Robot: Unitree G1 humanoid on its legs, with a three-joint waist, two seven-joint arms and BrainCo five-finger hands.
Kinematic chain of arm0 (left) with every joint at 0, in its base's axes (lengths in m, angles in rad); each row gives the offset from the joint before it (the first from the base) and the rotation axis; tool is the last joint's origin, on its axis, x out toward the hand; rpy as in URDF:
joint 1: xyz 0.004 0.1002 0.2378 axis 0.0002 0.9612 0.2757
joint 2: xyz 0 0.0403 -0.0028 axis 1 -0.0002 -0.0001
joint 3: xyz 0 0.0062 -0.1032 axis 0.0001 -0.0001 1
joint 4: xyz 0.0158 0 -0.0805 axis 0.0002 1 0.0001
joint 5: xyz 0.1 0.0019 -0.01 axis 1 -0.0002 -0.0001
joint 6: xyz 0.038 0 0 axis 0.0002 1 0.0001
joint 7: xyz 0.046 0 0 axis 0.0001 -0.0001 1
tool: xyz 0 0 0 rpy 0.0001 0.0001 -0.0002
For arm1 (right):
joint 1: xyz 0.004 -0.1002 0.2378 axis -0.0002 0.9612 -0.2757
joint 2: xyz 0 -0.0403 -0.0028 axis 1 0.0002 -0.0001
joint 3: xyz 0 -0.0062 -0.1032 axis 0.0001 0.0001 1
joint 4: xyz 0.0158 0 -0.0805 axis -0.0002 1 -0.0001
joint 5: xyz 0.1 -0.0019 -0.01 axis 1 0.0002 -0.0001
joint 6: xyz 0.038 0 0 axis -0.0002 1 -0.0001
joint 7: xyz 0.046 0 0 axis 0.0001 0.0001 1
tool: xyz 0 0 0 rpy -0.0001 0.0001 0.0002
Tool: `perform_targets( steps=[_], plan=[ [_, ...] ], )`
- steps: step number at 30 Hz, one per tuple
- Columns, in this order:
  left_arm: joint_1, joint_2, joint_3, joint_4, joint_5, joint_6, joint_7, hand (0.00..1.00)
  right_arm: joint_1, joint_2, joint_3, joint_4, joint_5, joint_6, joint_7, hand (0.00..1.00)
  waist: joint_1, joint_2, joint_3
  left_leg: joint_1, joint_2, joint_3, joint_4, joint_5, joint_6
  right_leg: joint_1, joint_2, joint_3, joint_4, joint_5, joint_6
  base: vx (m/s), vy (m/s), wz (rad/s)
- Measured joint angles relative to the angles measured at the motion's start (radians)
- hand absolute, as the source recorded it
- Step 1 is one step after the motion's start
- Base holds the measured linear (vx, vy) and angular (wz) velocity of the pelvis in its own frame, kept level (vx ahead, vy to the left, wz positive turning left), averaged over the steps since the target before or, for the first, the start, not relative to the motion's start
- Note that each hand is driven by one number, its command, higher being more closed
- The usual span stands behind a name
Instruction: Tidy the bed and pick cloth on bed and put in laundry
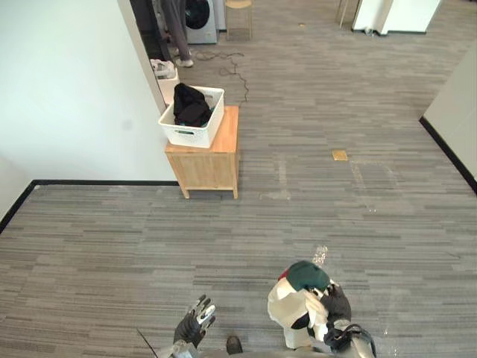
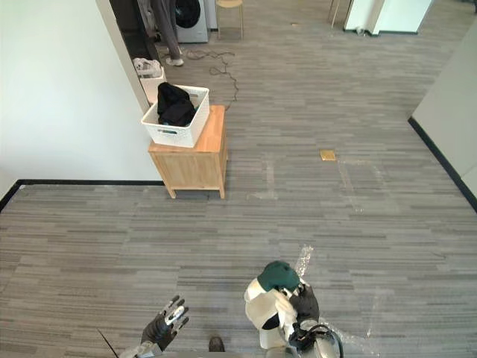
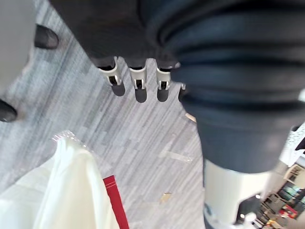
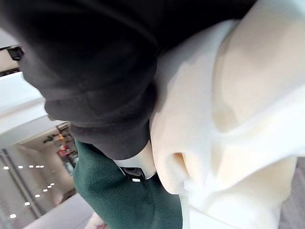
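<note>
So the robot's got the cloth, a cream bundle with green and a bit of red in it, bunched up against its right hand, fingers curled into the fabric. It's hanging low in front of it, well apart from the basket. That's the white one across the floor on a little wooden cabinet, already with black clothes in it. The left hand hangs empty, fingers spread. My worry is the grip: it looks like a loose wad, so on the walk over a fold could slip out and drag. The basket also sits near the cabinet's edge, so a clumsy drop might nudge it off. And there's a person standing past it.
</note>
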Motion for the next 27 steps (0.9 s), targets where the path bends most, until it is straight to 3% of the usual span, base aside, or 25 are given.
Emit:
perform_targets(
  steps=[2, 3, 4, 5, 6, 7, 8, 10, 11, 12, 13, 15, 17, 18, 19, 20, 22, 23, 24, 25, 27],
  plan=[
    [-0.022, 0.004, 0.036, 0.041, 0.085, 0.016, 0.03, 0.0, -0.025, -0.001, -0.039, 0.071, -0.026, 0.028, -0.005, 1.0, 0.003, -0.002, -0.001, 0.019, 0.004, 0.012, 0.009, -0.013, -0.016, 0.025, 0.003, 0.001, -0.016, 0.0, 0.0, -0.01, -0.005, -0.09],
    [-0.033, 0.004, 0.059, 0.059, 0.152, 0.019, 0.063, 0.0, -0.034, -0.002, -0.056, 0.087, -0.05, 0.05, -0.018, 1.0, 0.014, -0.004, -0.003, -0.004, 0.02, 0.033, 0.083, -0.061, -0.021, 0.027, 0.009, 0.013, -0.016, -0.005, -0.009, -0.03, -0.027, -0.5],
    [-0.029, 0.01, 0.067, 0.071, 0.197, 0.022, 0.091, 0.0, -0.038, -0.007, -0.058, 0.091, -0.063, 0.058, -0.018, 1.0, 0.026, 0.001, -0.004, -0.058, 0.059, 0.064, 0.216, -0.13, -0.043, 0.02, 0.019, 0.032, -0.018, -0.01, -0.02, -0.03, -0.034, -0.64],
    [-0.024, 0.012, 0.067, 0.082, 0.204, 0.021, 0.102, 0.0, -0.04, -0.009, -0.057, 0.091, -0.063, 0.058, -0.018, 1.0, 0.029, 0.006, -0.004, -0.094, 0.085, 0.079, 0.295, -0.159, -0.067, 0.019, 0.026, 0.037, -0.025, -0.009, -0.022, -0.02, -0.07, -0.68],
    [-0.016, 0.014, 0.087, 0.109, 0.207, 0.021, 0.114, 0.0, -0.05, -0.013, -0.058, 0.09, -0.062, 0.058, -0.017, 1.0, 0.028, 0.009, -0.003, -0.169, 0.14, 0.104, 0.472, -0.183, -0.099, 0.018, 0.042, 0.048, -0.046, -0.007, -0.027, -0.01, -0.078, -0.54],
    [-0.011, -0.008, 0.139, 0.107, 0.205, 0.011, 0.123, 0.0, -0.05, -0.027, -0.061, 0.089, -0.062, 0.059, -0.018, 1.0, 0.029, 0.026, 0.009, -0.25, 0.194, 0.097, 0.657, -0.171, -0.111, 0.018, 0.057, 0.064, -0.044, -0.004, -0.032, -0.01, -0.091, -0.68],
    [-0.006, -0.031, 0.171, 0.106, 0.206, 0.008, 0.128, 0.0, -0.047, -0.046, -0.064, 0.089, -0.061, 0.063, -0.018, 1.0, 0.042, 0.047, 0.022, -0.296, 0.216, 0.031, 0.782, -0.133, -0.147, 0.022, 0.067, 0.085, -0.035, -0.007, -0.036, 0.0, -0.061, -0.72],
    [0.003, -0.04, 0.175, 0.106, 0.207, 0.001, 0.125, 0.0, -0.049, -0.057, -0.065, 0.085, -0.06, 0.069, -0.018, 1.0, 0.051, 0.044, 0.036, -0.328, 0.215, -0.017, 0.883, -0.053, -0.209, 0.039, 0.069, 0.141, -0.036, -0.009, -0.054, 0.04, -0.019, -0.72],
    [0.002, -0.038, 0.175, 0.107, 0.213, -0.007, 0.121, 0.0, -0.044, -0.051, -0.07, 0.076, -0.059, 0.072, -0.019, 1.0, 0.047, 0.048, 0.05, -0.345, 0.192, -0.027, 0.885, -0.1, -0.192, 0.048, 0.054, 0.166, -0.034, -0.009, -0.061, 0.05, 0.007, -0.65],
    [-0.001, -0.046, 0.172, 0.106, 0.224, -0.01, 0.12, 0.0, -0.039, -0.065, -0.084, 0.062, -0.06, 0.072, -0.019, 1.0, 0.044, 0.054, 0.048, -0.33, 0.17, -0.027, 0.767, -0.151, -0.13, 0.045, 0.046, 0.188, -0.032, -0.011, -0.063, 0.03, 0.032, -0.57],
    [-0.003, -0.053, 0.172, 0.106, 0.227, -0.013, 0.118, 0.0, -0.041, -0.069, -0.094, 0.056, -0.061, 0.072, -0.018, 1.0, 0.045, 0.065, 0.053, -0.318, 0.16, -0.021, 0.687, -0.159, -0.117, 0.041, 0.045, 0.202, -0.034, -0.011, -0.063, 0.04, 0.055, -0.56],
    [0.006, -0.073, 0.173, 0.108, 0.236, -0.016, 0.106, 0.0, -0.031, -0.074, -0.106, 0.054, -0.061, 0.051, -0.018, 1.0, 0.045, 0.091, 0.058, -0.257, 0.134, 0.0, 0.376, -0.155, -0.115, 0.039, 0.047, 0.235, -0.068, -0.011, -0.063, 0.1, 0.131, -0.58],
    [0.021, -0.088, 0.173, 0.121, 0.235, -0.028, 0.105, 0.0, -0.012, -0.078, -0.111, 0.051, -0.061, 0.032, -0.016, 1.0, 0.051, 0.122, 0.046, -0.245, 0.145, 0.003, 0.298, -0.127, -0.112, 0.068, 0.079, 0.272, -0.103, -0.009, -0.052, 0.21, 0.152, -0.54],
    [0.018, -0.087, 0.17, 0.126, 0.235, -0.037, 0.103, 0.0, -0.009, -0.068, -0.109, 0.038, -0.059, 0.011, -0.015, 1.0, 0.046, 0.111, 0.047, -0.253, 0.143, 0.012, 0.32, -0.127, -0.104, 0.031, 0.073, 0.276, 0.029, -0.041, -0.027, 0.28, 0.102, -0.39],
    [0.02, -0.056, 0.169, 0.123, 0.235, -0.047, 0.101, 0.0, -0.006, -0.051, -0.109, 0.016, -0.051, 0.0, -0.014, 1.0, 0.052, 0.07, 0.045, -0.261, 0.115, 0.025, 0.341, -0.139, -0.087, 0.026, 0.038, 0.277, 0.071, -0.123, -0.031, 0.29, 0.05, -0.17],
    [0.016, -0.049, 0.17, 0.13, 0.235, -0.051, 0.103, 0.0, -0.01, -0.049, -0.11, 0.003, -0.048, -0.009, -0.015, 1.0, 0.048, 0.059, 0.048, -0.264, 0.101, 0.023, 0.366, -0.147, -0.072, 0.027, 0.019, 0.273, 0.069, -0.152, -0.015, 0.21, 0.051, -0.11],
    [0.032, -0.052, 0.17, 0.132, 0.235, -0.053, 0.107, 0.0, -0.01, -0.057, -0.114, -0.073, -0.04, -0.042, -0.021, 1.0, 0.052, 0.053, 0.011, -0.265, 0.057, 0.027, 0.392, -0.179, -0.011, 0.023, -0.019, 0.287, 0.099, -0.201, -0.03, 0.28, 0.127, -0.16],
    [0.031, -0.051, 0.168, 0.132, 0.236, -0.055, 0.107, 0.0, -0.015, -0.063, -0.118, -0.086, -0.045, -0.071, -0.03, 1.0, 0.049, 0.058, 0.01, -0.253, 0.046, 0.033, 0.389, -0.189, 0.005, -0.005, -0.029, 0.282, 0.228, -0.204, -0.019, 0.38, 0.15, -0.1],
    [0.023, -0.053, 0.167, 0.132, 0.235, -0.06, 0.104, 0.0, -0.017, -0.053, -0.119, -0.102, -0.042, -0.124, -0.038, 1.0, 0.051, 0.035, 0.023, -0.226, 0.028, 0.043, 0.39, -0.208, 0.023, -0.111, -0.063, 0.263, 0.528, -0.206, 0.004, 0.4, 0.125, -0.02],
    [0.021, -0.031, 0.156, 0.128, 0.235, -0.074, 0.102, 0.0, -0.026, -0.046, -0.118, -0.12, -0.042, -0.163, -0.035, 1.0, 0.048, 0.021, 0.031, -0.177, 0.008, 0.046, 0.377, -0.227, 0.027, -0.182, -0.113, 0.231, 0.718, -0.114, 0.002, 0.34, 0.119, 0.02],
    [0.031, -0.013, 0.121, 0.122, 0.221, -0.08, 0.101, 0.0, -0.018, -0.043, -0.117, -0.145, -0.042, -0.2, -0.013, 1.0, 0.044, 0.01, 0.039, -0.082, -0.008, 0.044, 0.313, -0.233, 0.034, -0.24, -0.157, 0.218, 0.895, 0.019, -0.036, 0.29, 0.092, -0.04]
  ],
)
